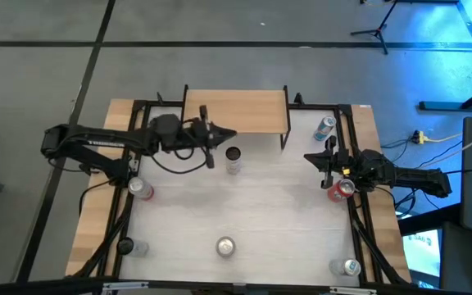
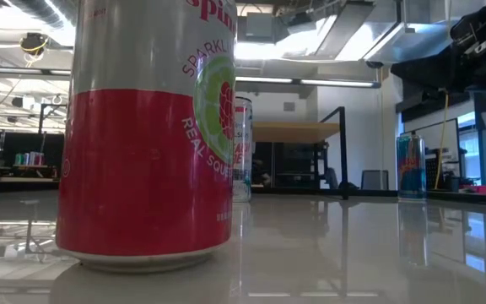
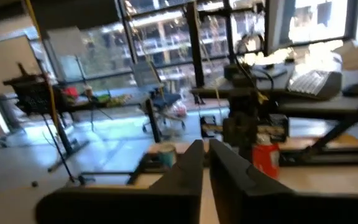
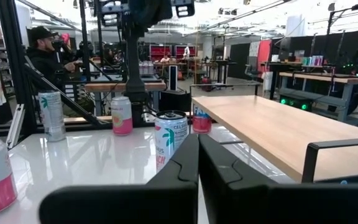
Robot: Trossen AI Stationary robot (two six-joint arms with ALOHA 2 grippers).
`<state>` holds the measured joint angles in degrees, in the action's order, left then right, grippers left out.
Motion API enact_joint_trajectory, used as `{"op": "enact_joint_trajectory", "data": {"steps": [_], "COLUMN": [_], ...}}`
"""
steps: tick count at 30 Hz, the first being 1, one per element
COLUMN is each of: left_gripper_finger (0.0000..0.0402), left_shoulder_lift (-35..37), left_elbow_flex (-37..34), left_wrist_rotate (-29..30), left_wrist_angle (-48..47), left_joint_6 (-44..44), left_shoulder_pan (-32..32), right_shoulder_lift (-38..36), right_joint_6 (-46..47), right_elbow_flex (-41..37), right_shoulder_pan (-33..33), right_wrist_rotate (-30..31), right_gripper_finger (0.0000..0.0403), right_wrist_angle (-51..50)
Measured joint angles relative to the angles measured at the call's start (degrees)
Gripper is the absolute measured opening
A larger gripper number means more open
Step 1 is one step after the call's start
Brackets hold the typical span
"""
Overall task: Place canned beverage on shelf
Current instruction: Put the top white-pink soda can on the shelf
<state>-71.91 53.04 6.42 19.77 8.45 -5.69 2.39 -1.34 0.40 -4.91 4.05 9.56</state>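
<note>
Beside the light-wood shelf [image 1: 236, 111], the left gripper [image 1: 211, 138] hovered closed and empty over the upright white can [image 1: 233, 159], risking knocking it over if it descended without opening.

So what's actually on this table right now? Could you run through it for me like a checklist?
Surface: pale glossy tabletop, wooden side edges.
Job's things: shelf at the far edge, nothing on it; white can upright just in front of it.
Clutter: blue can right of the shelf; red cans near each arm's base; three more cans along the near edge.
Grippers: left gripper by the shelf's front edge, shut, empty; right gripper right of the white can, shut, empty.
Cables: black cable hanging under the left arm.
Surroundings: person beyond the table; desks, stands.
</note>
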Motion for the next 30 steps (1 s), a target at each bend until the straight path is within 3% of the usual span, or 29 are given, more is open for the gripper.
{"op": "enact_joint_trajectory", "data": {"steps": [8,15,19,25,30], "left_gripper_finger": [0.0167,0.0280,0.0307,0.0311,0.0324], "left_shoulder_lift": [-3.55,-8.77,-10.94,-11.05,-11.03], "left_elbow_flex": [7.08,17.20,20.73,21.22,21.22], "left_wrist_rotate": [4.02,5.34,6.33,6.29,6.12], "left_wrist_angle": [-13.35,-27.29,-30.71,-29.84,-32.06], "left_joint_6": [-3.38,-3.82,-5.57,-6.49,-7.43], "left_shoulder_pan": [-0.06,-0.44,-0.34,0.25,0.24], "right_shoulder_lift": [0.00,0.00,-0.02,-0.02,-0.02], "right_joint_6": [0.00,-0.42,-0.31,-0.20,1.20], "right_elbow_flex": [0.00,0.00,0.00,0.00,0.00], "right_shoulder_pan": [0.00,0.00,0.01,0.00,0.00], "right_wrist_rotate": [5.62,6.05,5.15,1.64,-0.66], "right_gripper_finger": [0.0003,0.0013,0.0061,0.0150,0.0191], "right_wrist_angle": [-0.33,-2.10,-3.53,-3.72,-3.69]}}
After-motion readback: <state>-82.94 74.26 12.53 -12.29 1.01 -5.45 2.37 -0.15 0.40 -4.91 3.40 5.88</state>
